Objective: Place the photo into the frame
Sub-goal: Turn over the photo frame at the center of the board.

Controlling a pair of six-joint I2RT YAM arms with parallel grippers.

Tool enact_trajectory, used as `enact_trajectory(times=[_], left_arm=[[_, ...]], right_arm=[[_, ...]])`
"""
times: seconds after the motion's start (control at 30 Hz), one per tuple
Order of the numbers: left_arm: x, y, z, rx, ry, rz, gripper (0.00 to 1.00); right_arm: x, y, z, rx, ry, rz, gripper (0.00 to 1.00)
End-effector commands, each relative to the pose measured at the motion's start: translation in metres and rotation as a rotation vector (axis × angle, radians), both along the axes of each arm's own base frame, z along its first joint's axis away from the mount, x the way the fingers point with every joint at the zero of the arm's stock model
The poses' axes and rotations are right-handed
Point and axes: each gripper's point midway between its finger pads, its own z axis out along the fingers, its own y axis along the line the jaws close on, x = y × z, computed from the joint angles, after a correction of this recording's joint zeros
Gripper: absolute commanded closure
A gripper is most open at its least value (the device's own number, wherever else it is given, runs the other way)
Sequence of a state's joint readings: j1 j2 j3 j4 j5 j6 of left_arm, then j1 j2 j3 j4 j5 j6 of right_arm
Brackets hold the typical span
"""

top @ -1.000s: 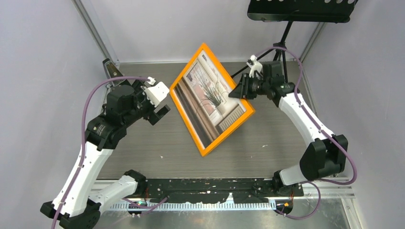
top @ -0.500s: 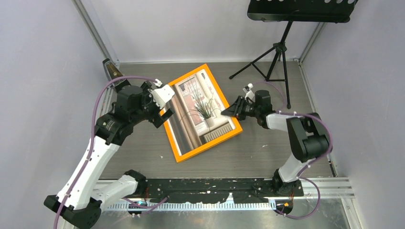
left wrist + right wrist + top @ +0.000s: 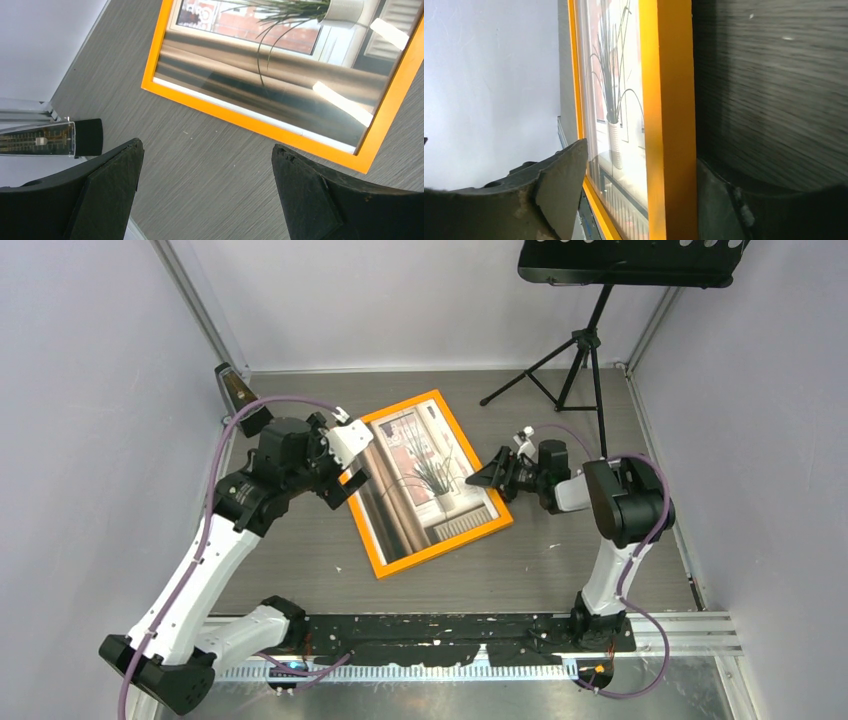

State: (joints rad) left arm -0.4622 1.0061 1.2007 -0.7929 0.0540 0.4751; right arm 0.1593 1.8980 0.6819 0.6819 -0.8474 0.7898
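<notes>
This is a robotics lab, set up as a closed test cell. Plain pale walls (image 3: pixel 400 300) shut in the grey wood-grain surface (image 3: pixel 300 570) on three sides, with bare metal posts (image 3: pixel 195 305) at the corners. One robot arm (image 3: pixel 190 580) on the left and a second arm (image 3: pixel 605 575) on the right are bolted to a black rail (image 3: pixel 450 630) along the near edge, over a sheet-metal base (image 3: pixel 450 700). Purple cables (image 3: pixel 280 399) loop along the arms. A tripod stand (image 3: pixel 580 340) in the far corner carries a black perforated tray (image 3: pixel 630 260) overhead.
</notes>
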Motion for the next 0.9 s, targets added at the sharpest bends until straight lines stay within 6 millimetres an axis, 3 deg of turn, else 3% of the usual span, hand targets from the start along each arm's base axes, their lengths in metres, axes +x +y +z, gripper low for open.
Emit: enact_trajectory(times=[0.0, 0.2, 0.5, 0.7, 0.87], left_arm=[[0.008, -0.004, 0.006, -0.021, -0.043, -0.004, 0.00], [0.013, 0.001, -0.006, 0.000, -0.039, 0.024, 0.00], [0.018, 0.009, -0.021, 0.018, -0.034, 0.089, 0.00], [0.024, 0.020, -0.021, 0.002, -0.049, 0.190, 0.00], [0.026, 0.039, -0.023, -0.093, -0.031, 0.330, 0.00]], right_arm=[[0.000, -0.027, 0.005, -0.128, -0.087, -0.007, 0.22], [-0.018, -0.061, 0.007, -0.418, -0.108, 0.022, 0.16], [-0.029, -0.095, 0.039, -0.658, -0.183, 0.041, 0.10], [-0.020, -0.102, 0.083, -0.718, -0.314, 0.034, 0.07], [-0.006, -0.120, 0.137, -0.822, -0.506, -0.066, 0.01]])
